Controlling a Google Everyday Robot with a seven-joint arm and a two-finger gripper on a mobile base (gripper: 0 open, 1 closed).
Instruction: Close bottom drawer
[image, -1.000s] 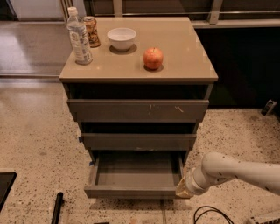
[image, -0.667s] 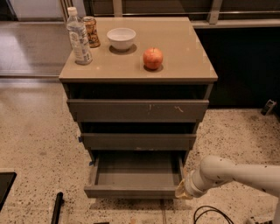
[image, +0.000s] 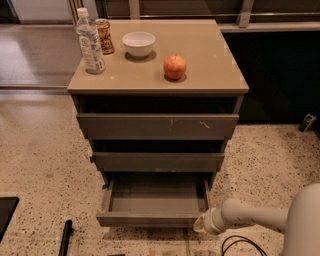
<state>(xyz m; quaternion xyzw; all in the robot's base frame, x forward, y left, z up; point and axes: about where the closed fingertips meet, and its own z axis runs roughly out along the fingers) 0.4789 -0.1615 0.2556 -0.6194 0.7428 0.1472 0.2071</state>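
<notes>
Flanking bottom drawer (image: 150, 219) corner, claw (image: 199, 223), arm (image: 260, 218) cropped

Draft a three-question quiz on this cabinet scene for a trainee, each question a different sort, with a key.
1. True or false: the bottom drawer is fully shut.
2. Where is the gripper? A: on the cabinet top. B: low near the floor, by a front corner of the bottom drawer. C: inside the middle drawer.
3. Fill in: on the cabinet top, between the white bowl and the front edge, lies an ____.

Key: 1 false, it stands pulled out. 2 B. 3 apple.
</notes>
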